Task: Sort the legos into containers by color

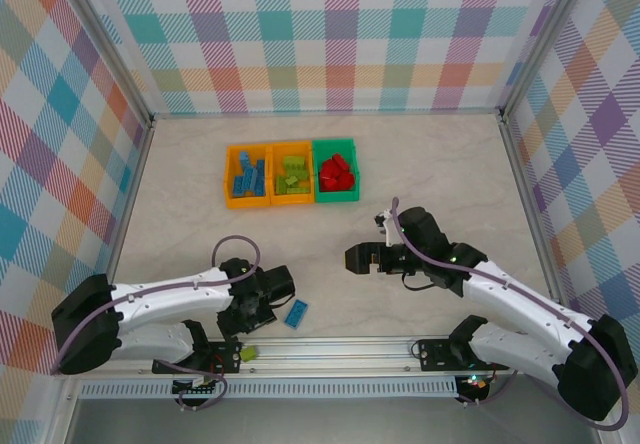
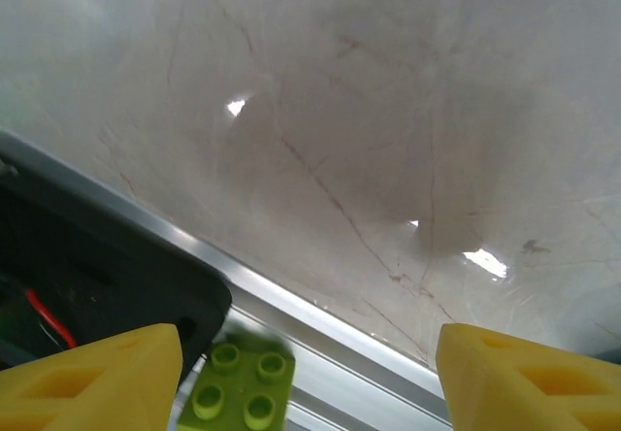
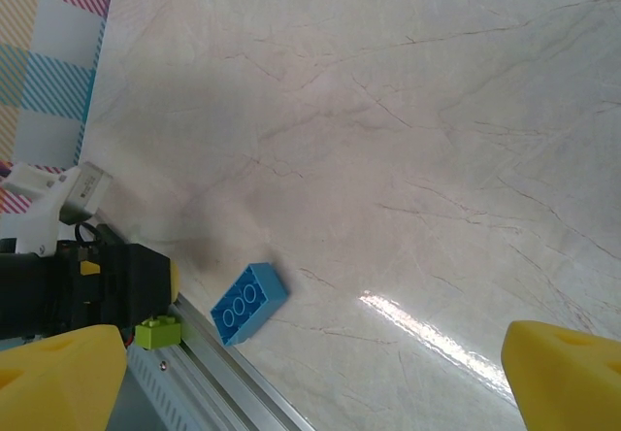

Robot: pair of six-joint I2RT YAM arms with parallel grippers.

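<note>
A lime green lego (image 2: 238,397) lies studs-up on the aluminium rail at the table's near edge, close to the left one of my left gripper's yellow fingertips (image 2: 92,378). It is free, and my left gripper (image 2: 310,387) is open above it. From above, the same green lego (image 1: 246,352) sits just below my left gripper (image 1: 248,322). A blue lego (image 1: 295,314) lies on its back on the table to the right of it. My right gripper (image 1: 362,257) hovers open mid-table, holding nothing. Three containers stand at the back: an orange one (image 1: 230,176) with blue legos, an orange one (image 1: 274,174) with green legos and a green one (image 1: 336,198) with red legos.
The grooved metal rail (image 2: 369,373) runs along the near table edge, with the left arm's black base mount (image 2: 87,276) beside it. In the right wrist view the blue lego (image 3: 248,302) and green lego (image 3: 158,332) lie near that rail (image 3: 223,382). Checked walls enclose the marble table.
</note>
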